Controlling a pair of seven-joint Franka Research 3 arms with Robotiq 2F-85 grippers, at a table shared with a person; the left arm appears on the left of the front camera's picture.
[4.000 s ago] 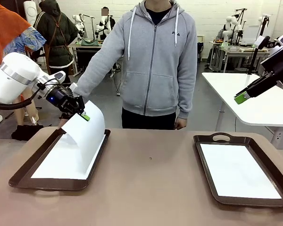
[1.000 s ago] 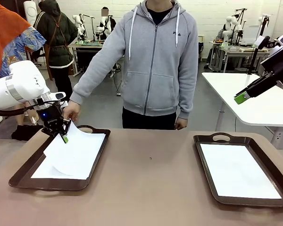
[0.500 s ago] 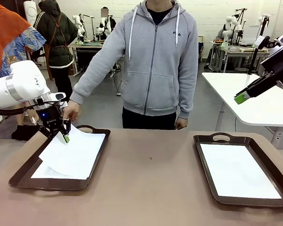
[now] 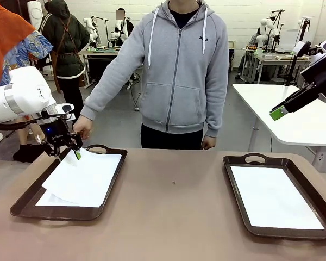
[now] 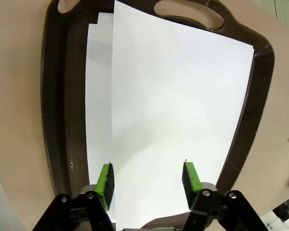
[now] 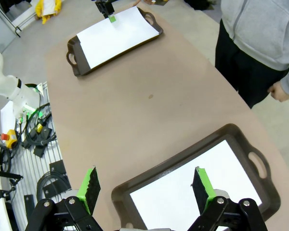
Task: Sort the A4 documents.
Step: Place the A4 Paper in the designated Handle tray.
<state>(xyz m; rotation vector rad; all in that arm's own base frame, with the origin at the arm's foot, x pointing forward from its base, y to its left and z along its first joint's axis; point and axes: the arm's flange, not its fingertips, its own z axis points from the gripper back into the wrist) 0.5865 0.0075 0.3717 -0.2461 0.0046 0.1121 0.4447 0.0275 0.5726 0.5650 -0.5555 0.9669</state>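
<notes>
The left gripper point(image 5: 147, 180) has its green-padded fingers point(image 5: 105, 179) spread apart above the far end of the top sheet point(image 4: 84, 176), no pad touching the paper, so the sheet looks let go. It lies skewed on the sheet beneath point(image 5: 97, 91), one corner lapping the rim of the left tray point(image 4: 23, 201), probably because it dropped loose instead of being squared up. Thin, limp and plain white, both sheets show sharply against the dark brown, glossy, raised-rim tray with its cut-out handle point(image 5: 189, 9). The person's hand point(image 4: 82, 128) rests at the tray's far edge, just beside the gripper. Well to the right of that tray, the right gripper point(image 6: 147, 185) hangs with fingers wide and nothing between them, high over the right tray point(image 4: 236, 187), where another white sheet point(image 4: 274, 202) lies flat and square. The smooth tan counter point(image 4: 174, 217) lies between the trays.
</notes>
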